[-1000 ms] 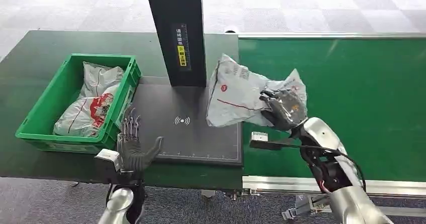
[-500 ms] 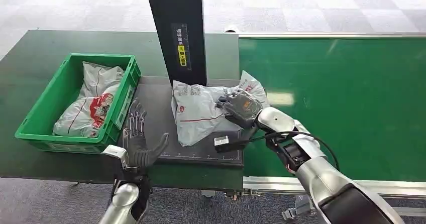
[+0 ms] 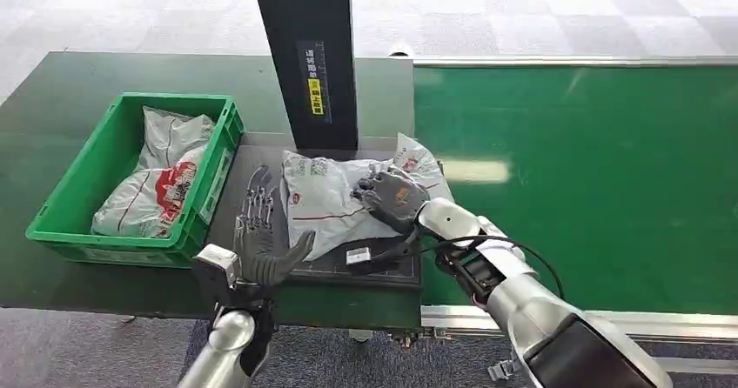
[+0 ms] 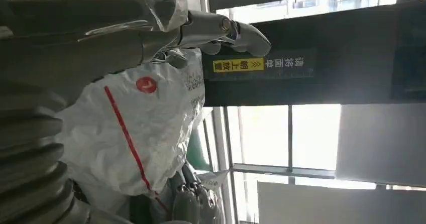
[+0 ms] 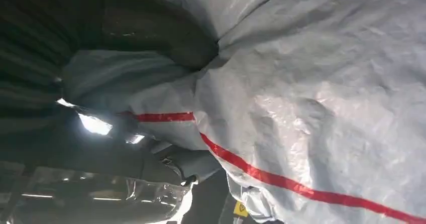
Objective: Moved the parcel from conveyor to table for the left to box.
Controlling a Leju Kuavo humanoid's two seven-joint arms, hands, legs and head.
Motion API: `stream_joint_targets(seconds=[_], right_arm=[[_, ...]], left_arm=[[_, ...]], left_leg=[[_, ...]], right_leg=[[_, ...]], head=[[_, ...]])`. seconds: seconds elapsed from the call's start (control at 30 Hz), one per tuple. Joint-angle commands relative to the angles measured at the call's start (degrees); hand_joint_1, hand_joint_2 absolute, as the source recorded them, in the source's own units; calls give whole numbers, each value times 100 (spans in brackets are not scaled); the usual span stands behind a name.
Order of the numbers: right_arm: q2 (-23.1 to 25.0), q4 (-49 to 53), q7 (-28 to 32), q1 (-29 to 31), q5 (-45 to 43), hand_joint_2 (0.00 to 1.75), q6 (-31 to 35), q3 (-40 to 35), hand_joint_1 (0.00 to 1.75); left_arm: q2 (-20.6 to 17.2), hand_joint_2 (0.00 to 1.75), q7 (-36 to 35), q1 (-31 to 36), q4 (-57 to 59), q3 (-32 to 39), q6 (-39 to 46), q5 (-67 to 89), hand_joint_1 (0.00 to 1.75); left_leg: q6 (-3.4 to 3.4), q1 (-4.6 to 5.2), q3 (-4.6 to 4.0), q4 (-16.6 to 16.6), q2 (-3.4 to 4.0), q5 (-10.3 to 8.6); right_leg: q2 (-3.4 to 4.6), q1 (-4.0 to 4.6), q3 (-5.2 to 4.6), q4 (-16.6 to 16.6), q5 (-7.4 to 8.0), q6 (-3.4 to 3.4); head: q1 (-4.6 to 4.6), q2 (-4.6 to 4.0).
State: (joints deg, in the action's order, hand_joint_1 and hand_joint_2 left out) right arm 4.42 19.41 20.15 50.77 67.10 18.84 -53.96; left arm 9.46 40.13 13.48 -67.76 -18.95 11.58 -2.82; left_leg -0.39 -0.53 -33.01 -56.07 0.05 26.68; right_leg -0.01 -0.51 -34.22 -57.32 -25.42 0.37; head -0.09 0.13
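Robot hand on the right [image 3: 393,198] rests on top of the crumpled grey plastic mailer parcel with a red stripe [image 3: 335,198], its dark fingers curled into the wrapping and gripping it; the right wrist view confirms this, with creased grey film bunched tight against the fingers. That parcel lies on the black scanning pad [image 3: 287,163] at the counter's right edge, just beside the green conveyor belt [image 3: 592,170], which fits the handover spot where the other arm can reach it. Just in front of the black upright scanner post [image 3: 306,53] seems a deliberate place (the label side faces up there).

Left robot hand [image 3: 258,247] hovers at the counter's front edge, fingers spread wide and holding nothing, the thumb close to the parcel's near corner, apparently poised to take over. Near the counter's left edge, the green plastic crate [image 3: 61,201] already holds another grey mailer bag [image 3: 161,179], so it is likely where this parcel goes.
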Motion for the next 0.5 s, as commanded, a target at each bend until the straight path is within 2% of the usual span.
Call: stream_joint_targets(seconds=[0.03, 0.37, 0.5], right_arm=[[388, -583, -464, 185, -221, 175, -138, 174, 0], [342, -615, -564, 190, -288, 175, -296, 270, 0], [219, -536, -536, 120, -416, 175, 259, 532, 0]], left_arm=[[52, 175, -13, 378, 723, -309, -128, -37, 0], [81, 175, -13, 443, 796, -389, -185, -28, 0], [126, 175, -13, 510, 840, -370, -97, -32, 0]], left_leg=[[-1, 1, 7, 4, -1, 0], [1, 0, 13, 4, -4, 2], [0, 0, 3, 1, -15, -3]], right_leg=[[-1, -1, 5, 2, -1, -2], [-4, 1, 13, 4, -3, -2], [-14, 0, 7, 2, -2, -1]], head=[[0, 2], [2, 0], [0, 0]])
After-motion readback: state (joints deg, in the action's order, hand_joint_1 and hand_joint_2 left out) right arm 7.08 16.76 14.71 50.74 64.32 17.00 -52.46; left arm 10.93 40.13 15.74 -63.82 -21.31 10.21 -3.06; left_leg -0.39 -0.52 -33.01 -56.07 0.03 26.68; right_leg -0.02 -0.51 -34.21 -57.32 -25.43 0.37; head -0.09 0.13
